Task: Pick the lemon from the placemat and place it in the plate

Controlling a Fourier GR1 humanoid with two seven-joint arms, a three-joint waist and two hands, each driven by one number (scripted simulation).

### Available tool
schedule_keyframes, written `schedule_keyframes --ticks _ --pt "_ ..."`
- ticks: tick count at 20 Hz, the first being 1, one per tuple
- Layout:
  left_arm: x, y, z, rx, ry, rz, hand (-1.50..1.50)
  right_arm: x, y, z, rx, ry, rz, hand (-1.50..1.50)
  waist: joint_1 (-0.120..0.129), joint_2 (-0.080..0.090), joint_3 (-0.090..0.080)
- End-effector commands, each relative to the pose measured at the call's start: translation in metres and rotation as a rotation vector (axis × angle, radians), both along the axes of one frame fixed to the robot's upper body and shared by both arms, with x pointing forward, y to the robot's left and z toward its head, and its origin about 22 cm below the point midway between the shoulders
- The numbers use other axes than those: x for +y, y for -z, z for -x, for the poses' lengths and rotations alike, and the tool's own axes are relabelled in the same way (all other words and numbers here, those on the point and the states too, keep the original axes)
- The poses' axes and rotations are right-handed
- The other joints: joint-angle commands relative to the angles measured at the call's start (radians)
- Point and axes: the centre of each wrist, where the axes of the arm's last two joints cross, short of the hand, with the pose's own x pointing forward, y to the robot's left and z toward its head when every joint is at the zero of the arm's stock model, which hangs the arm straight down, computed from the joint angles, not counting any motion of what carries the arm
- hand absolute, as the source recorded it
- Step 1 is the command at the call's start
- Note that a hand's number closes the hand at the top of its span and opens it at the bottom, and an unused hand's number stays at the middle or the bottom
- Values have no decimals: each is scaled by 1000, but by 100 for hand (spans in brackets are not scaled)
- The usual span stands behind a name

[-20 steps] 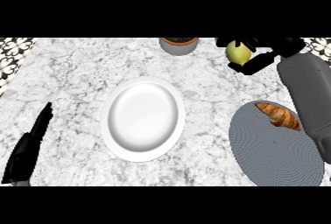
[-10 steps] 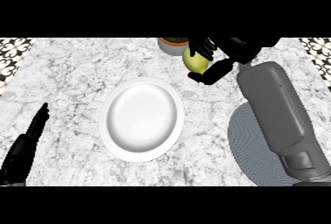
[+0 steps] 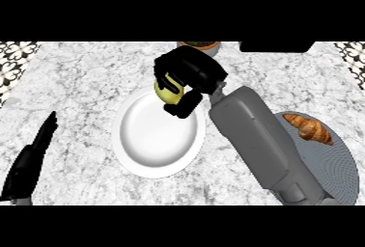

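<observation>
A yellow lemon (image 3: 168, 92) is held in my right hand (image 3: 191, 72), whose fingers curl round it, just above the far rim of the white plate (image 3: 157, 137). The plate lies at the counter's middle with nothing on it. My right forearm (image 3: 257, 144) stretches from the lower right across the grey round placemat (image 3: 335, 169). My left hand (image 3: 32, 154) rests open at the left edge, fingers pointing up.
A croissant (image 3: 308, 128) lies on the placemat's far part. A grey pot (image 3: 200, 46) stands at the counter's back edge behind my right hand. A dark object (image 3: 276, 46) sits at the back right.
My right hand has carried the lemon leftward and nearer, from the back right of the counter to above the plate's far rim. The left hand has stayed put.
</observation>
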Motion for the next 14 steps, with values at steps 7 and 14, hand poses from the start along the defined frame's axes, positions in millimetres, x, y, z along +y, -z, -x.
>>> schedule_keyframes --ticks 7,14 --pt "-15 -3 -16 -21 38 -9 0 55 45 13 97 -6 131 150 31 8 0" --pt "-6 -7 -11 -21 45 -5 0 55 78 21 287 159 103 -150 48 10 0"
